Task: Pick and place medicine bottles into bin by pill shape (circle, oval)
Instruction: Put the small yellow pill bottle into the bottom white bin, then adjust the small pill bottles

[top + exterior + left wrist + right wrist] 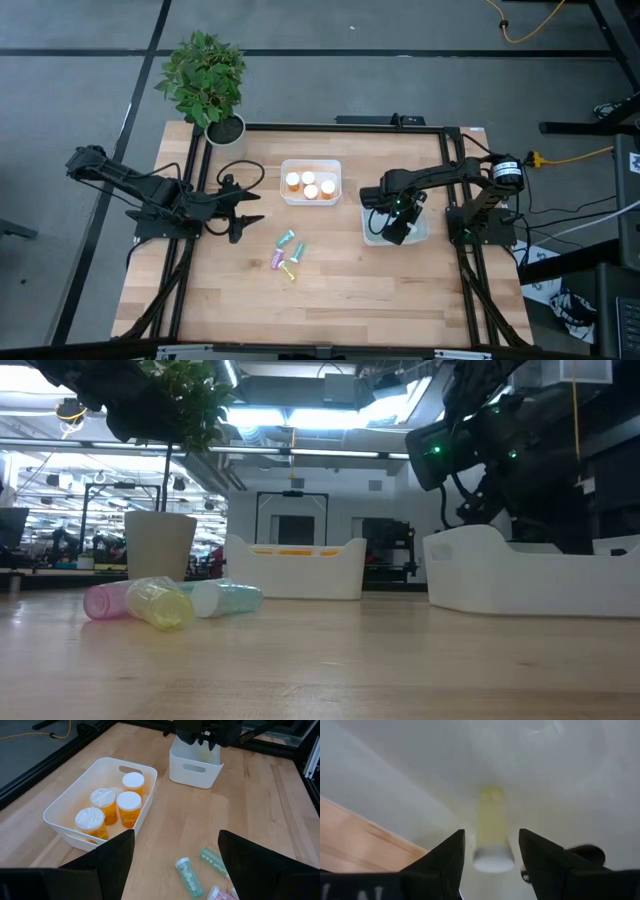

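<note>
A: Right gripper fingers fill the front of your right wrist view, parted, with a pale yellow bottle lying between them on the floor of the right bin. White cap faces the camera. You can't tell if the pads touch it.

B: Other bottles?

A: Four orange bottles with white round caps stand upright in the left bin. Loose pastel bottles lie on their sides on the table, between the arms: teal, purple, yellow, translucent, tiny beside the bins.

B: Left arm?

A: Left gripper hovers well above the table, fingers spread wide, holding nothing. Potted plant sits at the far corner.
</note>
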`<action>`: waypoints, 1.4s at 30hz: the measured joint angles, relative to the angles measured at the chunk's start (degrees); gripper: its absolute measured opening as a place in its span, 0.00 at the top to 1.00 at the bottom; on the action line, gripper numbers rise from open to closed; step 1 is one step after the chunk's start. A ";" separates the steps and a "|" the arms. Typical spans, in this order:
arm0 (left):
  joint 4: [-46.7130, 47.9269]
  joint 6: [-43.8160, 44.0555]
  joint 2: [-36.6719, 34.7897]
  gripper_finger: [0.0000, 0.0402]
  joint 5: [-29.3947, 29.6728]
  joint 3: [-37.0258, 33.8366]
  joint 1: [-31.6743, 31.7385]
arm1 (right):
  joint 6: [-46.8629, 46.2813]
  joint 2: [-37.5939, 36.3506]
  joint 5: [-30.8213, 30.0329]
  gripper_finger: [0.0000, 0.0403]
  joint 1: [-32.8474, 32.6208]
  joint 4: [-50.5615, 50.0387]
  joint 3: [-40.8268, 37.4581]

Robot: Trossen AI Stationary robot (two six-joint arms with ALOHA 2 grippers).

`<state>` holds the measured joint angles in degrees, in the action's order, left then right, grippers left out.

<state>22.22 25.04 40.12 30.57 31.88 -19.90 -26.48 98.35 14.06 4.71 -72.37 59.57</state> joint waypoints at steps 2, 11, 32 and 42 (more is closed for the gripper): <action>0.00 0.00 0.00 0.30 0.00 0.00 0.02 | 0.03 0.00 0.00 0.53 0.00 0.96 0.00; 0.00 0.00 0.00 0.30 0.00 0.00 0.00 | 0.01 0.00 -6.26 0.53 0.00 1.79 0.00; 0.00 -0.02 0.00 0.30 0.02 0.00 0.01 | 5.59 -0.26 -13.71 0.53 -4.49 2.54 14.65; 0.01 0.00 0.00 0.30 0.02 0.00 0.01 | -3.56 -0.61 -12.90 0.53 -19.05 1.77 15.41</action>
<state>22.23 25.04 40.12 30.59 31.88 -19.89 -30.04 97.73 1.17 -14.34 -70.61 74.98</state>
